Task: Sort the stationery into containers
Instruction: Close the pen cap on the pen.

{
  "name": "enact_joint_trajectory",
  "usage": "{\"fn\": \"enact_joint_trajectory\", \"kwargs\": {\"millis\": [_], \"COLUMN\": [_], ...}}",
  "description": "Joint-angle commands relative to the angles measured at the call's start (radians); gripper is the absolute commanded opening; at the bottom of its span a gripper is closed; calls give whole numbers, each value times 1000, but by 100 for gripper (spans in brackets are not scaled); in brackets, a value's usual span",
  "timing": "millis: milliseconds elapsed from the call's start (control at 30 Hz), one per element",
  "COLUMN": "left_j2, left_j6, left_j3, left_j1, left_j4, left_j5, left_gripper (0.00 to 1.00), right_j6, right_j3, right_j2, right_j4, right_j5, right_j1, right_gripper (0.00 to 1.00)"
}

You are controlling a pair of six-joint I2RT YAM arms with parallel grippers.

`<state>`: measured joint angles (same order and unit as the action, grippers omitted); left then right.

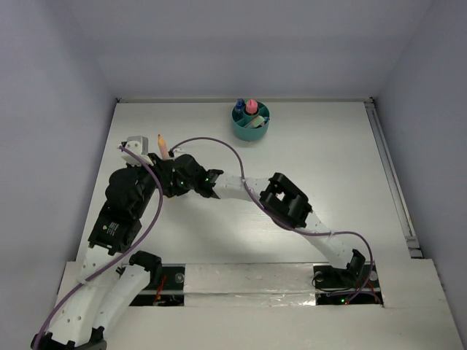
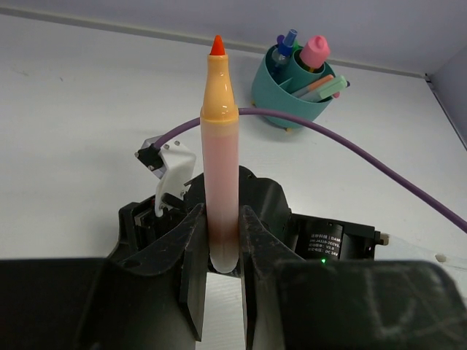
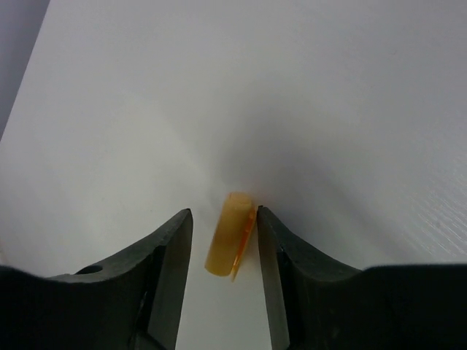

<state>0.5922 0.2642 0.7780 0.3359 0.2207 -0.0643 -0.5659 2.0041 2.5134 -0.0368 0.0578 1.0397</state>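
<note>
My left gripper (image 2: 222, 244) is shut on an uncapped orange marker (image 2: 220, 146), gripped near its rear end with the red tip pointing away. In the top view this marker (image 1: 162, 144) sticks out at the table's left side. My right gripper (image 3: 223, 222) is open and low over the table, its jaws on either side of a small orange marker cap (image 3: 228, 233) that lies against the right finger. The teal divided cup (image 1: 250, 124) stands at the far middle and holds a pink-capped bottle (image 1: 251, 106) and several pens. It also shows in the left wrist view (image 2: 292, 91).
The right arm (image 1: 284, 200) reaches across the table towards the left, directly under my left gripper. Its purple cable (image 2: 350, 146) loops across between the marker and the cup. A table edge rail (image 1: 390, 175) runs along the right.
</note>
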Motion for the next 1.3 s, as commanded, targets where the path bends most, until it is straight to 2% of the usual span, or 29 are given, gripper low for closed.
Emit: {"fn": "enact_joint_trajectory", "kwargs": {"millis": [0, 100, 200, 267, 333, 400, 467, 500, 600, 700, 800, 867, 1000, 1133, 1267], "left_j2": [-5, -5, -6, -5, -5, -6, -15, -19, -40, -43, -42, -22, 4, 17, 34], "left_j6": [-11, -10, -10, -8, 0, 9, 30, 38, 88, 161, 251, 302, 484, 590, 673], "left_j3": [-13, -11, -11, -13, -14, -16, -16, -16, -34, -60, -103, -140, -215, -264, -296], "left_j1": [-6, -6, -15, -15, -15, -15, -15, -15, -15, -15, -15, -15, -15, -15, -15], "left_j4": [-57, -58, -57, -57, -61, -70, -86, -93, -151, -239, -363, -475, -677, -832, -955], "left_j5": [11, 9, 9, 12, 24, 47, 108, 130, 242, 413, 510, 624, 777, 845, 894], "left_gripper": [0, 0, 0, 0, 0, 0, 0, 0, 0, 0, 0, 0, 0, 0, 0], "right_j6": [17, 23, 8, -9, -34, -51, -81, -89, -103, -100, -104, -109, -115, -167, -297], "right_j3": [-2, -16, -100, -152, -262, -367, -474, -578, -776, -916, -981, -1010, -1019, -1010, -996], "right_j2": [53, 38, -2, -37, -117, -192, -322, -368, -568, -742, -847, -930, -1033, -1082, -1070], "right_j4": [-117, -117, -72, -1, 73, 216, 306, 383, 517, 601, 675, 712, 781, 871, 1012], "right_j5": [-36, -36, -27, -24, -21, -13, -1, 8, 20, 42, 100, 120, 158, 200, 269], "right_j1": [-4, -4, -4, -4, -4, -26, -46, -73, -134, -205, -257, -294, -319, -339, -360], "right_gripper": [46, 31, 8, 0, 0, 0, 0, 0, 0, 0, 0, 0, 0, 0, 0]}}
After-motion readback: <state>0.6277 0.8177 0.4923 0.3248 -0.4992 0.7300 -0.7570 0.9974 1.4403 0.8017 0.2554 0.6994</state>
